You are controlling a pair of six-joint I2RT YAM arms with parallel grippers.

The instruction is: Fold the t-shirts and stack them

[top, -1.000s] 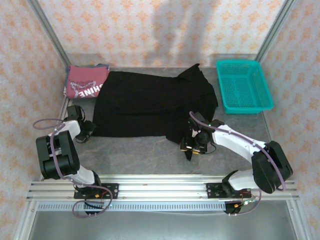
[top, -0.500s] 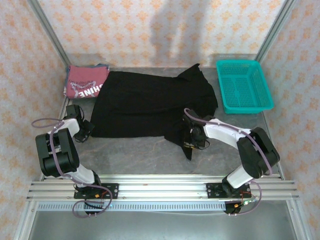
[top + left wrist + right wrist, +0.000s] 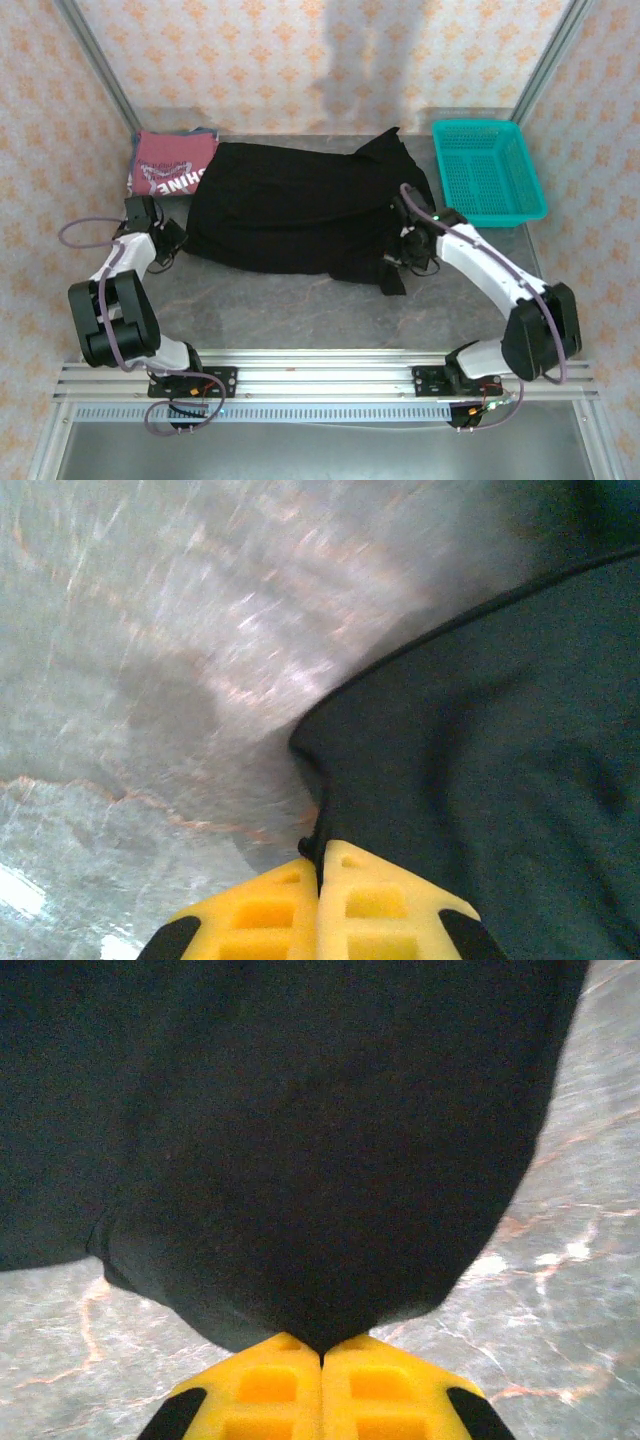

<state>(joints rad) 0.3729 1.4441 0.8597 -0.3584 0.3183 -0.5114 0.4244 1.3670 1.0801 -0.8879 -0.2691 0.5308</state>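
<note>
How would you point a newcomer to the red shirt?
Start at the table's far left corner, across from the teal basket on the far right. The red shirt sits there as a small bundle beside the spread black shirt. It alone is dark red with white SHINE lettering.

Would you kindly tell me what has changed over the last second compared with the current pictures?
Both closed: the left claw pinched the black t-shirt at its near left corner, the right claw at its near right edge. Both then drew that hem away from the arm bases, the right one farther. The red t-shirt and teal basket stayed put.
</note>
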